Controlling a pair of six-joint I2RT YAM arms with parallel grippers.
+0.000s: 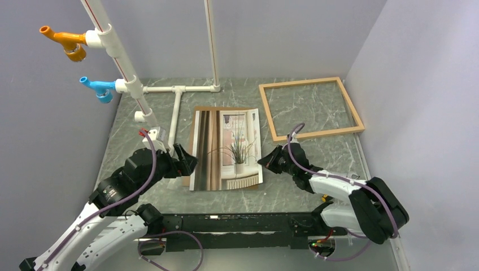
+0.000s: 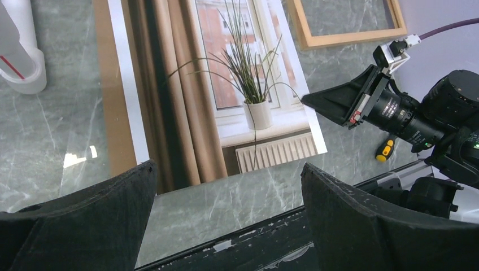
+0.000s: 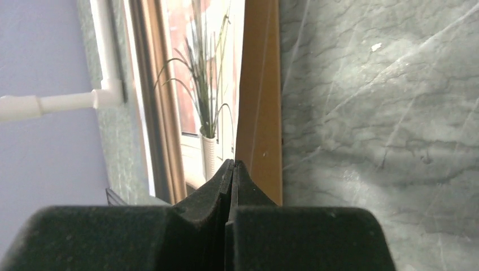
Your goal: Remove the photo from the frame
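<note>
There was the photo (image 1: pixel 226 149), a large rectangular print of a spiky potted plant by a window with brown curtains. It lay face up in the middle of the grey-green marbled table (image 1: pixel 333 158), still on top of a brown board. The thin light-wood rectangular frame (image 2: pixel 356 38) sat empty toward the back right corner, close beside the print, with only tabletop showing through it.

Under the print a flat brown board (image 2: pixel 110 84) peeked out along the left and far edges.

The right gripper (image 3: pixel 233 166) had its black fingers clenched tight together at the print's right edge. From its own wrist view the sheet ran edge-on into the pinch, picture face on one side and the brown board beneath on the other, so I judged it was nipping that margin (and lifting it only slightly, if at all). The left gripper (image 2: pixel 227 169) hovered just off the near left corner with its fingers spread wide and nothing between them.

By my reckoning the print was a light thing, thin and bendy, with a glossy face. Held by one edge it would likely sag and could crease, and on the smooth board it would probably slide. The safest hold looked to be the pale border, taken shallow. The open left hand was well placed for the opposite margin, so the sheet could be carried flat.
</note>
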